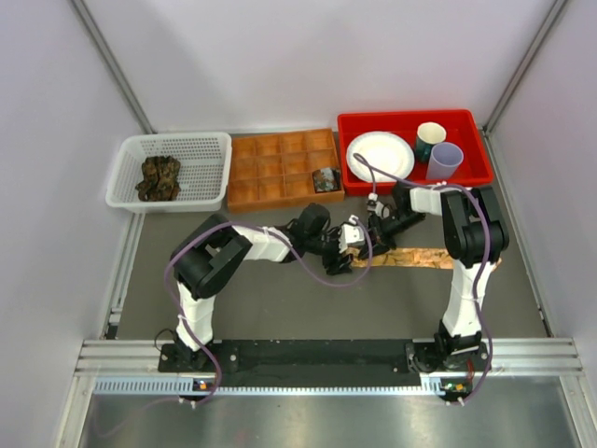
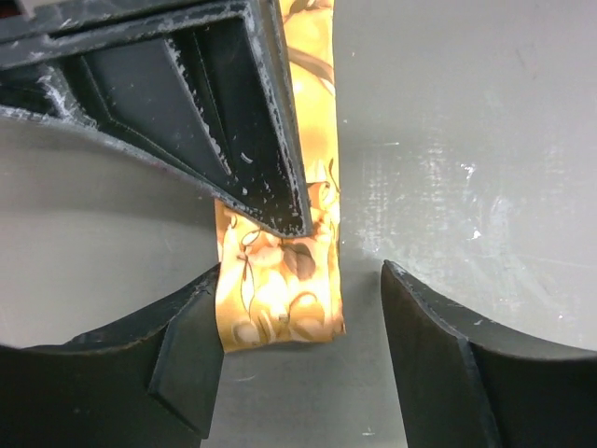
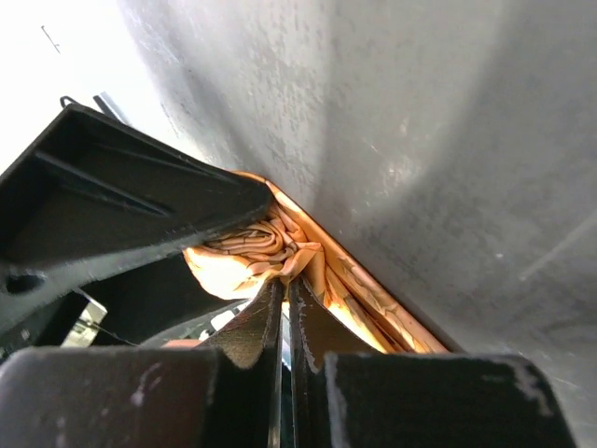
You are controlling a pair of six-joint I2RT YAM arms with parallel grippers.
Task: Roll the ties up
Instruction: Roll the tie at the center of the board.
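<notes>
A tan-orange tie (image 1: 424,258) lies flat along the table's middle, running right from both grippers. In the left wrist view its end (image 2: 280,285) sits between the fingers of my left gripper (image 2: 300,322), which is open: the left finger touches the fabric's edge and the right finger stands apart. My right gripper (image 3: 287,282) is shut, pinching a bunched fold of the same tie (image 3: 244,250). One of its fingers (image 2: 201,112) lies over the tie in the left wrist view. Dark ties (image 1: 159,177) lie heaped in a white basket (image 1: 210,149). A rolled dark tie (image 1: 326,179) sits in the brown compartment tray (image 1: 270,168).
A red bin (image 1: 476,173) at the back right holds a white plate (image 1: 380,155) and two cups (image 1: 437,149). The basket and tray line the back edge. Both arms meet near the table's middle, with cables looping beside them.
</notes>
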